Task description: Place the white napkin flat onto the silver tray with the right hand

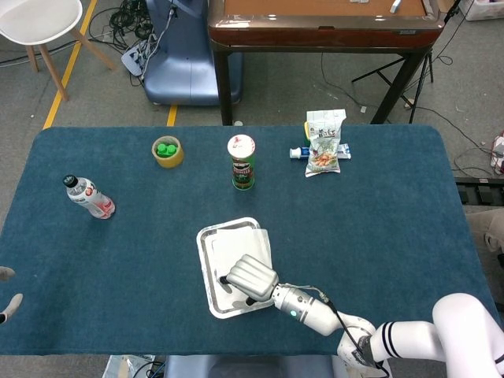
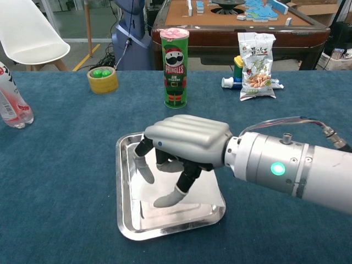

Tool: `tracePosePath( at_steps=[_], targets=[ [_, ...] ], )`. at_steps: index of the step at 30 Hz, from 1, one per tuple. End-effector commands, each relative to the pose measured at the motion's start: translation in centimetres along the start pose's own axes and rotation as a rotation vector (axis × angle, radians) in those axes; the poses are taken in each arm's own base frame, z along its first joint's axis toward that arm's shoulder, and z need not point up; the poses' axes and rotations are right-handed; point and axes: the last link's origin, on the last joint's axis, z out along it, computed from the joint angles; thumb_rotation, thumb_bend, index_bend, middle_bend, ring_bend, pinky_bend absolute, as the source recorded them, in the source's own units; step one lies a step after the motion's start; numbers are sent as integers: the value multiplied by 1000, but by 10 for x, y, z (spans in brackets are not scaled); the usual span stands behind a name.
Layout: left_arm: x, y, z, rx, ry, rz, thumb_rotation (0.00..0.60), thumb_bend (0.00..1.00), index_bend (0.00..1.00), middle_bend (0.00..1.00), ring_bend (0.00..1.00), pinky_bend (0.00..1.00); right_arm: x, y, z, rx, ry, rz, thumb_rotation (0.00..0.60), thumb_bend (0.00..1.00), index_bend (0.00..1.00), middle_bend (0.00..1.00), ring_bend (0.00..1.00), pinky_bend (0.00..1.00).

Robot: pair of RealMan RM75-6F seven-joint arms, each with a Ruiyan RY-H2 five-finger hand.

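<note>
Napkin [image 2: 192, 190], white, lying flat in silver tray [image 2: 124, 190], right hand [image 2: 184, 146] released just above it, fingers spread, grasping nothing.

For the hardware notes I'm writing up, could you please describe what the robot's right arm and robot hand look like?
The right robot hand has a smooth silver-grey back and black inner finger segments with pale grey tips. Its wrist is a silver cylinder bearing a glowing green light, with thin cables looping over it. Further up, in the head view, the arm is white with black bands.
</note>
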Motion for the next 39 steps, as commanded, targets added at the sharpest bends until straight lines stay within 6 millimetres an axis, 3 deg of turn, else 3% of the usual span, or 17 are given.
tracePosePath(
  at_steps=[1, 10, 18, 20, 27, 30, 32, 39],
  targets=[
    [0, 0, 0, 0, -1, -1, 600, 215, 438, 487, 376, 539, 0, 0, 0, -2, 5, 2, 600, 9, 557, 1000, 1000, 1000],
    [-1, 1, -1, 0, -4, 0, 600, 215, 438, 487, 376, 539, 4, 6, -5, -17, 23, -4, 600, 0, 528, 1000, 1000, 1000],
    [-2, 1, 0, -2, -9, 2, 600, 215, 438, 487, 376, 539, 7, 29, -18, -97, -19, -61, 600, 29, 527, 1000, 1000, 1000],
    [-3, 2, 0, -2, -11, 3, 600, 215, 438, 487, 377, 539, 6, 33, -20, -116, -41, -70, 600, 140, 527, 1000, 1000, 1000],
    [-4, 2, 0, -4, -13, 4, 600, 214, 438, 487, 377, 539, 3, 42, -24, -160, -102, -100, 600, 784, 527, 1000, 1000, 1000],
    [-3, 1, 0, -2, -11, 3, 600, 215, 438, 487, 376, 539, 0, 45, -23, -178, -132, -107, 600, 951, 518, 1000, 1000, 1000],
    [-3, 1, 0, -3, -11, 3, 600, 215, 438, 487, 376, 539, -3, 46, -23, -187, -151, -116, 600, 996, 498, 1000, 1000, 1000],
    [-3, 1, 0, -3, -13, 3, 600, 215, 438, 487, 376, 539, -11, 48, -16, -220, -197, -121, 600, 1000, 444, 1000, 1000, 1000]
  ],
)
